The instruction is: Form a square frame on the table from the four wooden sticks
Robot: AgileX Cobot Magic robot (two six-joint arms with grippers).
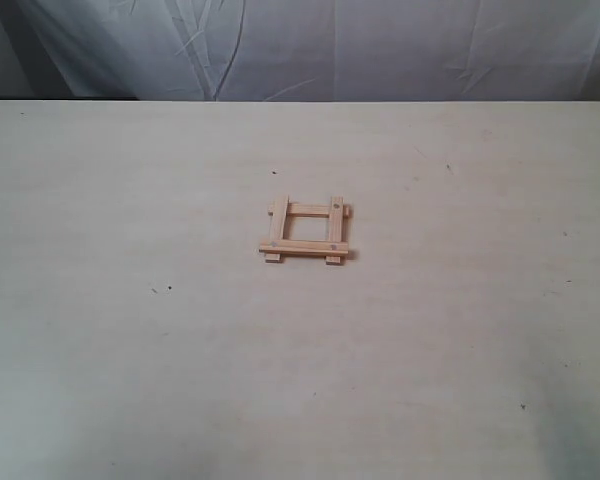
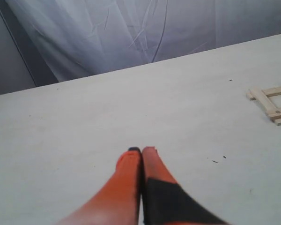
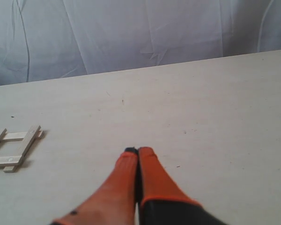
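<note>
The four wooden sticks lie crossed as a small square frame near the middle of the table, ends jutting past the corners, dark holes showing near some ends. The left wrist view catches part of the frame at its edge, well away from my left gripper, whose orange fingers are pressed together on nothing. The frame also lies far off to the side of my right gripper, likewise shut and empty. Neither gripper appears in the exterior view.
A wrinkled pale cloth backdrop hangs behind the table's far edge. Tiny dark specks dot the cream tabletop. Nothing else stands on the table.
</note>
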